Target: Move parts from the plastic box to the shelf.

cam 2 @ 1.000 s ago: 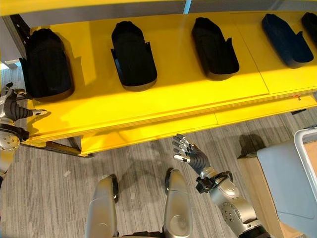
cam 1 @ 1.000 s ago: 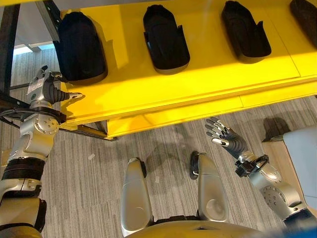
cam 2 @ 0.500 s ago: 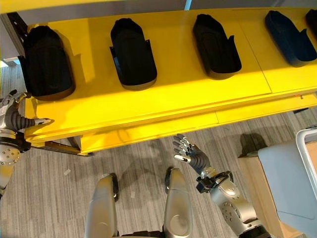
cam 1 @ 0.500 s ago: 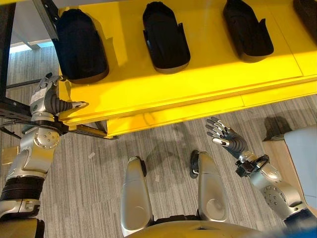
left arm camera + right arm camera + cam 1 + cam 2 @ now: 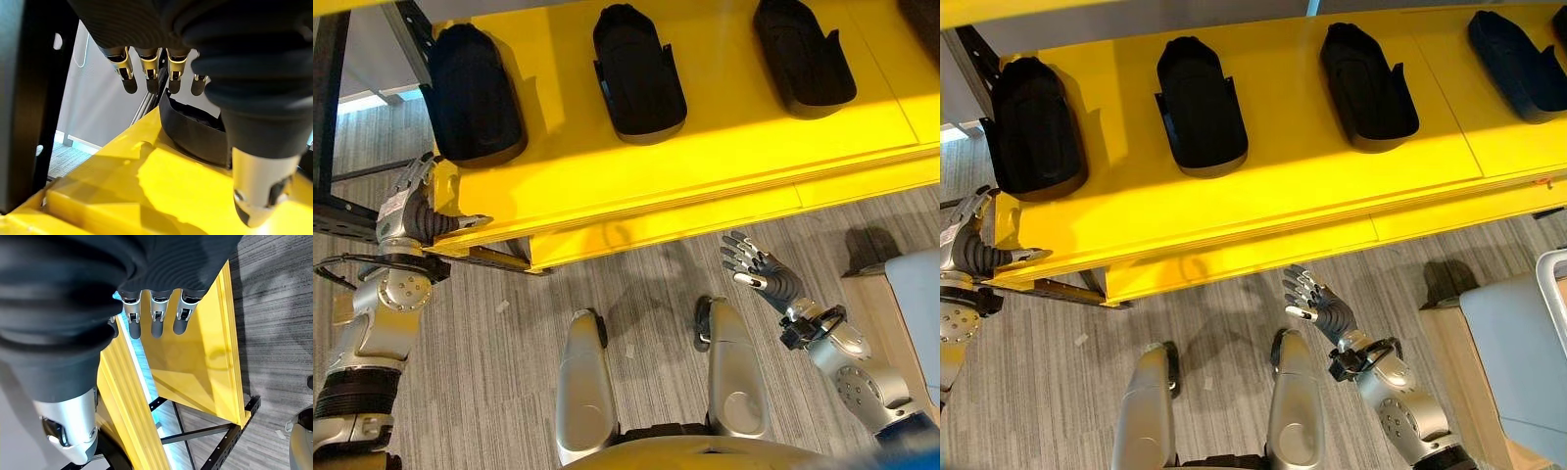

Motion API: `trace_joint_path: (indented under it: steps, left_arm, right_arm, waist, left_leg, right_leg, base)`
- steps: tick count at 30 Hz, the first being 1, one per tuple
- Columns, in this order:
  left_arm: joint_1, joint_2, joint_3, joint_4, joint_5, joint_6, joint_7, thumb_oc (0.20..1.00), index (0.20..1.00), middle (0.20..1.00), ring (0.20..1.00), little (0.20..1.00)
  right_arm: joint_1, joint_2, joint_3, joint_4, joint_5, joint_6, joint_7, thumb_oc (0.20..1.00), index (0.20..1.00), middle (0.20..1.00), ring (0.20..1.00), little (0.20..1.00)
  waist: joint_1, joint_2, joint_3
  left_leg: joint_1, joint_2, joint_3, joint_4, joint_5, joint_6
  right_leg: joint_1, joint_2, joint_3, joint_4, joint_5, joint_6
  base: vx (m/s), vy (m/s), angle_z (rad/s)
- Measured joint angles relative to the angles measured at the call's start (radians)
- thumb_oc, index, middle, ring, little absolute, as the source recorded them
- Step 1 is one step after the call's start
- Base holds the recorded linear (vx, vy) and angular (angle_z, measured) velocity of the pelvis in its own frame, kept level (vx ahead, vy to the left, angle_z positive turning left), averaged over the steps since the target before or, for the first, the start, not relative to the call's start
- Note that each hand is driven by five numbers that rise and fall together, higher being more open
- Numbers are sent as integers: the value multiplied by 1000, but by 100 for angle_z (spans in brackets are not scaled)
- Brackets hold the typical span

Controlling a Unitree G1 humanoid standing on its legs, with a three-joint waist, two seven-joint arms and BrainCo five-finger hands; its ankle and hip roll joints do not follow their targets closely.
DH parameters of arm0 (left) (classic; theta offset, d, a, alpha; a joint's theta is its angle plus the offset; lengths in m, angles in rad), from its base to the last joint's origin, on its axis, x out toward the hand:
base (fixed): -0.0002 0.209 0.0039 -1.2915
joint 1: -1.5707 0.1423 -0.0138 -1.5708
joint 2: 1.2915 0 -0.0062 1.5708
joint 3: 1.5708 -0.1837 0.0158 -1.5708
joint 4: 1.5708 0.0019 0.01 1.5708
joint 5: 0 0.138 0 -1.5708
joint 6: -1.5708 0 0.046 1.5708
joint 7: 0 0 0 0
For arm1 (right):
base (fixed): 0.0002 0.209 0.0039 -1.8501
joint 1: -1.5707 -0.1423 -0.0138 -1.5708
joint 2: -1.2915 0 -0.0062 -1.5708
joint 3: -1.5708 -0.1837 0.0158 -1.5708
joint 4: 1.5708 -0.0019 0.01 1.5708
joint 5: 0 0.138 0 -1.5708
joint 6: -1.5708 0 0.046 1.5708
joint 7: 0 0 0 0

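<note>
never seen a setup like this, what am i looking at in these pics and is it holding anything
This is a humanoid robot seen through its own cameras. Two pictures come from its head, looking down; the other two sit on its wrists, peering past the fingers. Before it is a yellow shelf carrying a row of black parts. The left hand is at the shelf's left front corner, thumb out over its edge. The right hand hangs over the grey carpet. Both hands are open and hold nothing.

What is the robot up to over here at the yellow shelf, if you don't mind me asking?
It is stocking black parts on the yellow shelf; several lie in a row there. At this moment neither hand holds anything. The left hand is open at the shelf's front left corner, beside the leftmost part. The right hand hangs open over the floor, below the shelf edge.
</note>
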Motion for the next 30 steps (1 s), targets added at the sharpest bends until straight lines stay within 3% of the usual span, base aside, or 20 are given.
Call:
trace_joint_path:
  steps: [13,23,25,30]
  left_arm:
    - [63,-61,73,-109,1,8,-5,1000,1000,1000,1000,1000]
    - [160,-126,142,-259,0,-31,-3,1000,1000,1000,1000,1000]
    - [171,-187,163,-284,-88,-60,0,1000,1000,1000,1000,1000]
    - [204,-242,148,-318,-252,-116,3,1000,1000,1000,1000,1000]
  right_arm:
    - [1,0,-17,-6,0,2,14,1000,1000,1000,1000,1000]
    - [0,-1,-25,-79,0,4,14,1000,1000,1000,1000,1000]
    - [1,-9,-26,-122,1,1,16,1000,1000,1000,1000,1000]
    - [17,-21,-24,-213,15,-16,34,1000,1000,1000,1000,1000]
  waist:
    - [8,3,-1]
    - [28,5,-2]
    - [30,7,-3]
    - [53,5,-4]
  left_leg:
    - [8,-1,-4,-12,4,-6]
    - [13,-1,-19,-24,10,-13]
    - [17,-3,-19,-30,13,-12]
    - [37,-6,-21,-55,23,-14]
  right_leg:
    - [5,-2,-5,5,-6,-2]
    - [17,-2,-25,4,-13,-5]
    - [21,-5,-26,2,-13,-4]
    - [41,-7,-34,-11,-13,-4]
  base:
    - [0,0,0]
    - [-1,-5,4]
    - [-11,-15,4]
    - [-10,-9,3]
